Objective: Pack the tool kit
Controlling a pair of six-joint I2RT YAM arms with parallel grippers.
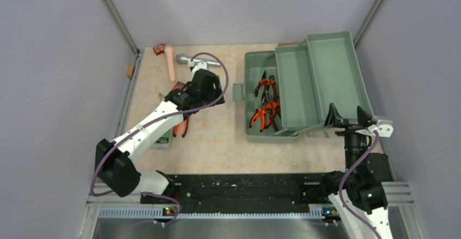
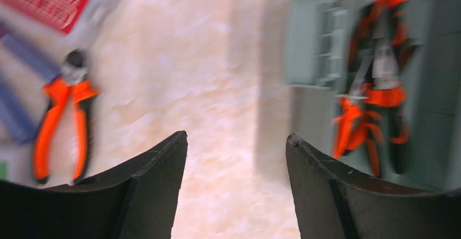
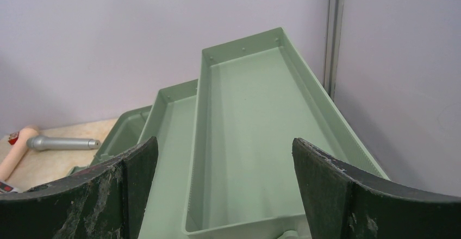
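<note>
Left wrist view was kinda blurry, but the left gripper [image 2: 236,138] had its jaws spread with nothing between them, just bare table [image 2: 217,76] underneath. My guess was that the next move was fetching the loose pliers [image 2: 60,119] lying well to the left of the toolbox [image 1: 247,65]. I'd have lined the jaws up across both handles near the pivot, dropped straight down, squeezed, then lifted high enough to clear the toolbox wall before setting them beside the orange-handled pliers [image 1: 265,106] already in its bottom. A red box [image 2: 46,0] sat out left of the toolbox too. The right gripper [image 3: 225,139] was spread wide and holding nothing, parked at the toolbox's near right corner, looking along its folded-out trays [image 3: 255,141].
</note>
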